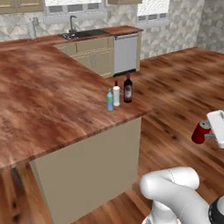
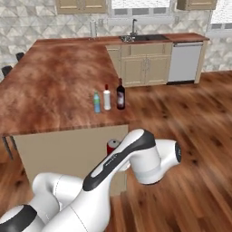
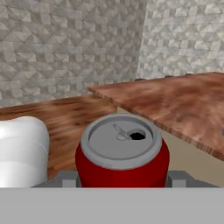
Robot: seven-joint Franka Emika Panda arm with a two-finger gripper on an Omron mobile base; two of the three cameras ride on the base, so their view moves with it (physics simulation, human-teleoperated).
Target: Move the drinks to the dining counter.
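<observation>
A short red can (image 3: 122,153) with a grey lid sits between my gripper's (image 3: 122,180) fingers, held in the air beside the dining counter's (image 1: 49,102) corner. From the left base view the can (image 1: 201,131) hangs off the white hand at the right edge, above counter height. My arm partly hides the can (image 2: 112,146) in the right base view. Three drinks stand in a row near the counter's corner: a blue-green bottle (image 1: 110,100), a white bottle with a red cap (image 1: 116,95) and a dark wine bottle (image 1: 127,89).
The counter's beige base (image 1: 88,169) drops to the wood floor (image 1: 177,93) right beside the hand. At the back are a sink counter (image 1: 83,34) and a dishwasher (image 1: 126,53). Dark stools (image 2: 6,70) stand at the counter's far left.
</observation>
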